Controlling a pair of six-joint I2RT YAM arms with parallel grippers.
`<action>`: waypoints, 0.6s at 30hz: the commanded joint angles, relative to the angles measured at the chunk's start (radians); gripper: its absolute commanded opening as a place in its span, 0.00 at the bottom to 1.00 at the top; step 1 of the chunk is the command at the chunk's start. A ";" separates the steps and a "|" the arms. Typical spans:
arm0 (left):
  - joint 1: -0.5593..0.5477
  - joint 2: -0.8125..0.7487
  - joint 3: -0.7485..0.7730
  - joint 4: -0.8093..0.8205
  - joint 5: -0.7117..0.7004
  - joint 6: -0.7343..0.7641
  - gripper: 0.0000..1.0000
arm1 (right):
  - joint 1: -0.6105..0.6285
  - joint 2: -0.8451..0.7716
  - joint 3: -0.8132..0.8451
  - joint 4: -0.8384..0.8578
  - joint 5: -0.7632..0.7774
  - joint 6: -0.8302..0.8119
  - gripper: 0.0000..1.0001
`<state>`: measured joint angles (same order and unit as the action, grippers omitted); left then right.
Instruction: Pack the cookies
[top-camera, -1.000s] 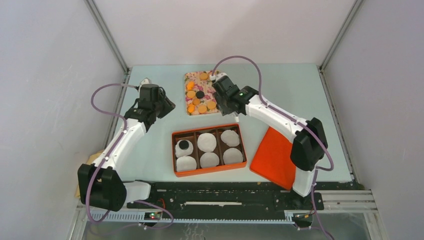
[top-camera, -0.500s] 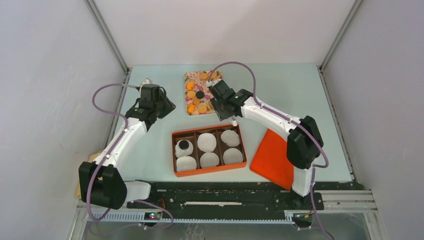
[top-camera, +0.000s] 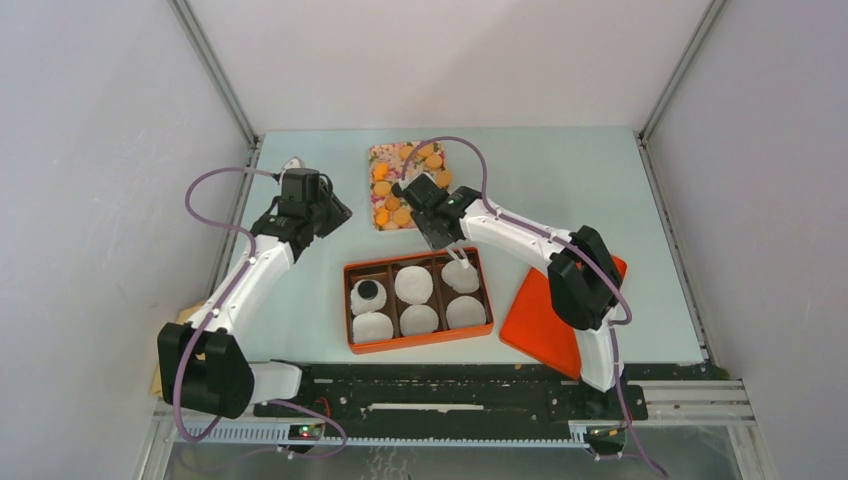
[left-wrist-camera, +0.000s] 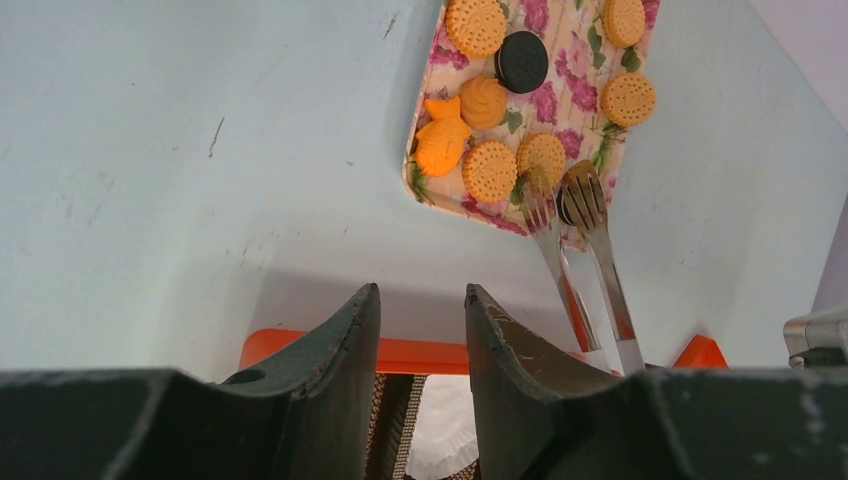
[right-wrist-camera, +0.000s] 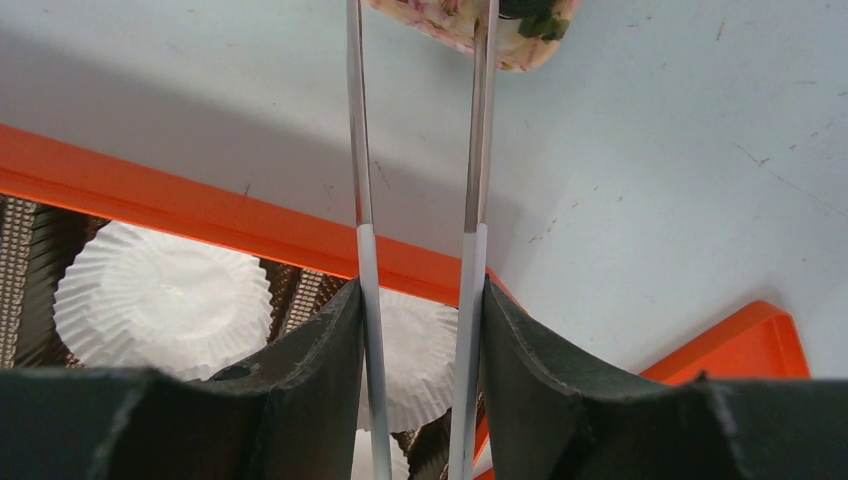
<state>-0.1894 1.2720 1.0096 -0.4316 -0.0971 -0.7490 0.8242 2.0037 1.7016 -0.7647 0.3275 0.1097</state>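
Cookies (top-camera: 383, 190) partly behind right tool (right-wrist-camera: 420, 320), tongs (right-wrist-camera: 470, 150)

From the right wrist, the tongs (right-wrist-camera: 370, 285) run off the top edge with their tips unseen, and only a corner of the floral tray (right-wrist-camera: 425, 22) shows there. From above, the right arm (top-camera: 510, 232) covers the tray's lower right. In the left wrist view, the dark shape (left-wrist-camera: 566, 208) between the tong tips is too small to name.
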 joint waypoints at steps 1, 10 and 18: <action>0.002 -0.007 -0.023 0.017 0.019 0.010 0.42 | -0.012 -0.005 0.069 0.003 0.071 -0.003 0.50; 0.002 -0.016 -0.024 0.014 0.019 0.008 0.42 | -0.051 0.040 0.130 0.009 -0.023 0.006 0.49; 0.002 -0.001 -0.022 0.007 0.042 0.016 0.42 | -0.073 0.069 0.141 -0.033 -0.098 0.036 0.50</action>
<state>-0.1894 1.2720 1.0096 -0.4313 -0.0784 -0.7494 0.7582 2.0701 1.8126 -0.7841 0.2703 0.1207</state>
